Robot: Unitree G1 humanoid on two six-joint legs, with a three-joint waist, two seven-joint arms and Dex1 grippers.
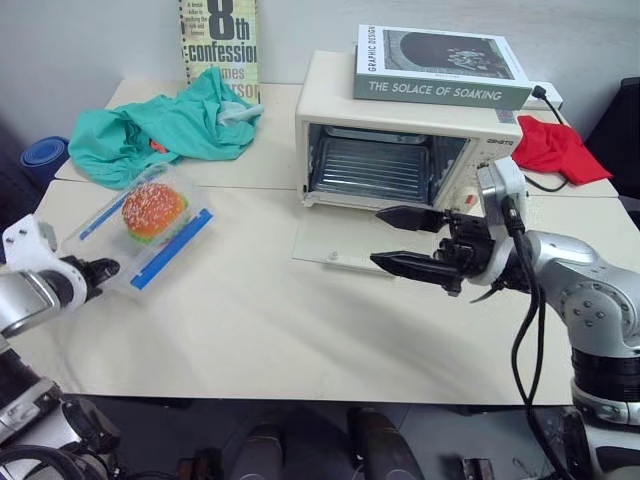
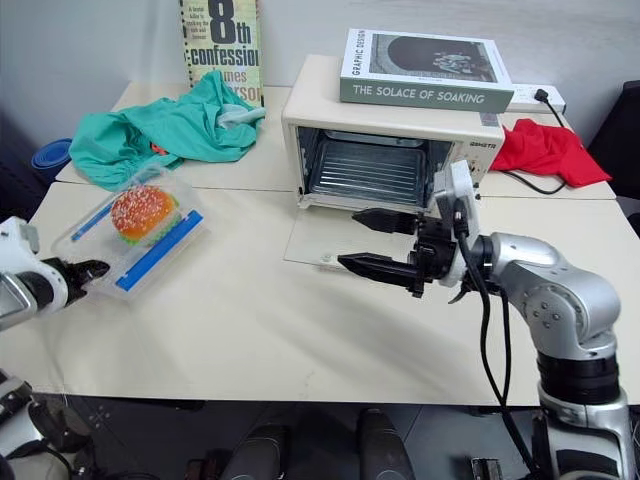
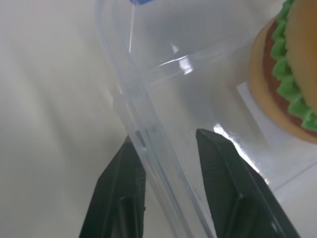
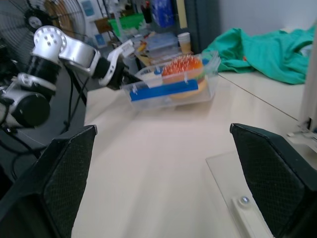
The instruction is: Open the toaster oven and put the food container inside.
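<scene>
We take this for a lab or workroom: cream tables (image 1: 250, 330) pushed together, a standing fan (image 4: 29, 20), cluttered shelves of supplies (image 4: 148, 29), with staged props like books (image 1: 440, 65) and cloths (image 1: 160, 130).

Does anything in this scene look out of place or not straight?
Yes. The food container sits askew on the table, and the left gripper has its fingers around the near rim. Also, a heavy book lies on top of the toaster oven, whose door is open. Nothing looks spilled or broken.
</scene>
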